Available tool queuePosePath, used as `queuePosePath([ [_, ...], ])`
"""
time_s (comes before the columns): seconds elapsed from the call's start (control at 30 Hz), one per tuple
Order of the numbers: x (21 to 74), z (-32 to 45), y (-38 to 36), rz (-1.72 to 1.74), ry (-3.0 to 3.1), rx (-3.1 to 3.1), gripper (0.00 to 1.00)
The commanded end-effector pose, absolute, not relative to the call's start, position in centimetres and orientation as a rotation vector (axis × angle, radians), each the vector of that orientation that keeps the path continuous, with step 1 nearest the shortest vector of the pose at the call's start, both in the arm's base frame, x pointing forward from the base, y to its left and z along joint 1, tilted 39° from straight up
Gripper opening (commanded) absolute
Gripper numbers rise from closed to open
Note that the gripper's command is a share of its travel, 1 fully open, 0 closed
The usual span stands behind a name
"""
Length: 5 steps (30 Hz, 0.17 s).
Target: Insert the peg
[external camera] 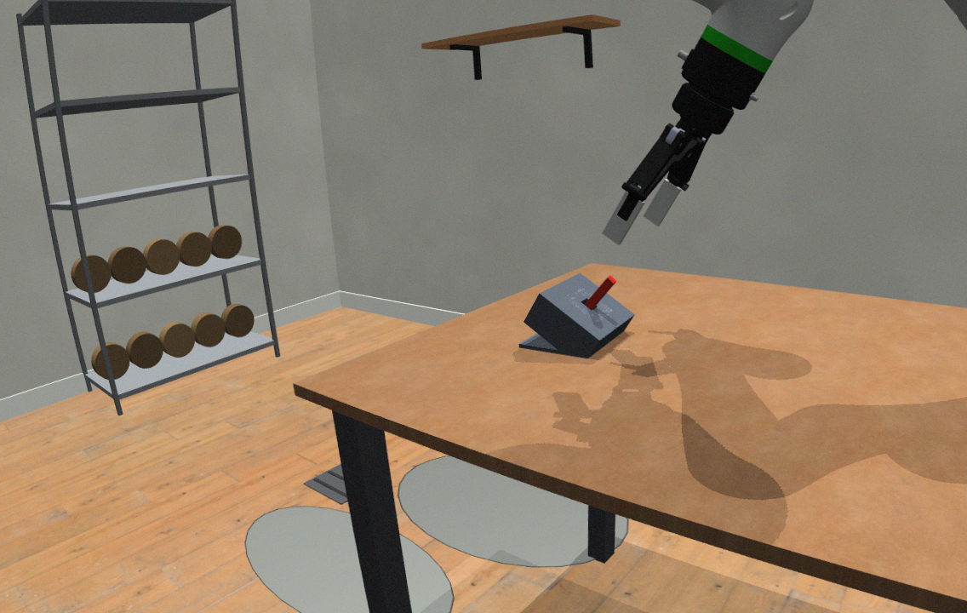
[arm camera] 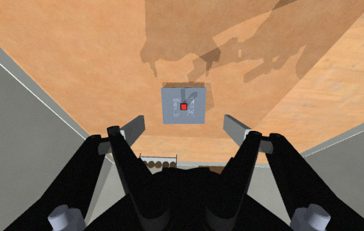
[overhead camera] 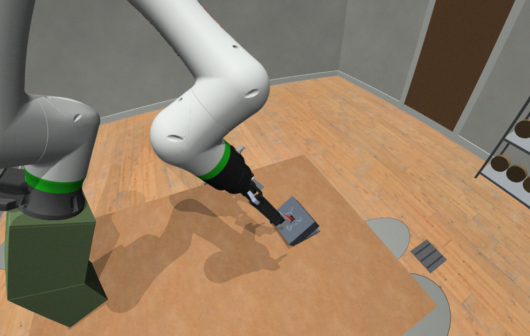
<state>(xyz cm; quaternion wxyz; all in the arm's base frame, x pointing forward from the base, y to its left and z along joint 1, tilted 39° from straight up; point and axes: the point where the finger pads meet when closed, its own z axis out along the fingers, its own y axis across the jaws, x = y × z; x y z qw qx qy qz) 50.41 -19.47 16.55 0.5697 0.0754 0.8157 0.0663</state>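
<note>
The red peg (external camera: 599, 291) stands in the hole of the grey sloped panel (external camera: 577, 313) on the table, with its upper part sticking out at a tilt. In the wrist view I see the peg (arm camera: 183, 106) end-on in the middle of the panel (arm camera: 183, 105). In the top view the peg (overhead camera: 289, 217) shows just past the fingers, on the panel (overhead camera: 298, 220). My gripper (external camera: 633, 215) is open and empty, well above the peg and apart from it. Its fingers stand wide on either side of the panel in the wrist view.
The panel sits near the table's far edge. A metal shelf rack (external camera: 144, 197) with brown discs stands on the floor beyond the table. A wall shelf (external camera: 521, 34) hangs high on the back wall. The arm's green base (overhead camera: 50, 259) stands at the table's corner.
</note>
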Motion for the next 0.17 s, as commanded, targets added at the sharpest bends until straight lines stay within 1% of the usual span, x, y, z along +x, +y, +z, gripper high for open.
queuePosePath([
  [0.0, 50.40, 16.56, -19.50, 0.155, 1.915, 0.177, 1.00],
  [0.13, 50.40, 16.56, -19.50, 0.155, 1.915, 0.177, 1.00],
])
